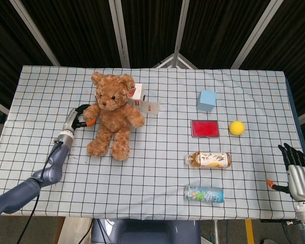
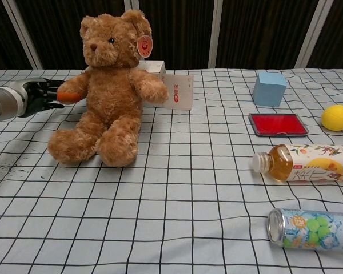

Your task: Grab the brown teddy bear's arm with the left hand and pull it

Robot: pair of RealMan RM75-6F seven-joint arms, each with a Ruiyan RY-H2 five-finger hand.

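The brown teddy bear (image 1: pixel 113 114) (image 2: pixel 111 97) sits upright on the checked cloth at the left, facing me. Its arm (image 1: pixel 93 113) (image 2: pixel 79 87) on the left side of the view sticks out sideways. My left hand (image 1: pixel 79 117) (image 2: pixel 41 94) is at the end of that arm. Its dark fingers curve behind the paw and its orange thumb lies in front of it, still apart. My right hand (image 1: pixel 297 172) hangs at the table's near right corner with fingers spread and nothing in it; the chest view does not show it.
A white box with a red label (image 1: pixel 143 103) (image 2: pixel 178 90) stands just behind the bear. To the right lie a blue cube (image 1: pixel 207 100), a red flat case (image 1: pixel 205 128), a yellow ball (image 1: pixel 237 127), a tea bottle (image 1: pixel 209 159) and a can (image 1: pixel 204 193).
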